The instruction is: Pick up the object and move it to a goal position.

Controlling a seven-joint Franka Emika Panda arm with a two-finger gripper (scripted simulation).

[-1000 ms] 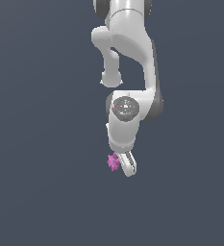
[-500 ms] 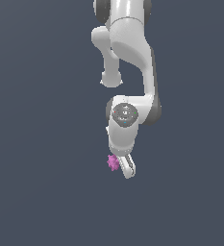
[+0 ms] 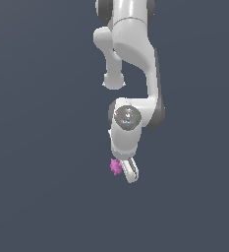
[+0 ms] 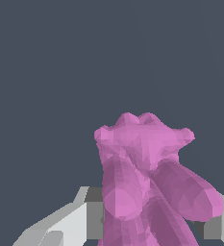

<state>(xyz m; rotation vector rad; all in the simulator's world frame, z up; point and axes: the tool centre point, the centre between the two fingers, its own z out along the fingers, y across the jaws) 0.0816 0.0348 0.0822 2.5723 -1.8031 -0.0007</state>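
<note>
The object (image 3: pixel 116 166) is a small magenta-pink knobbly cluster, sticking out on the exterior view's left of the white gripper (image 3: pixel 127 171). The gripper hangs below the white arm and is shut on the object. In the wrist view the object (image 4: pixel 144 178) fills the middle, held between the two grey-white fingers (image 4: pixel 70 223). Part of the object is hidden behind the near finger in the exterior view.
Only a plain dark grey-blue background surrounds the arm (image 3: pixel 133 59) in both views. No table, containers or other objects show.
The gripper, with the object in it, has shifted slightly downward. The grip looks unchanged.
</note>
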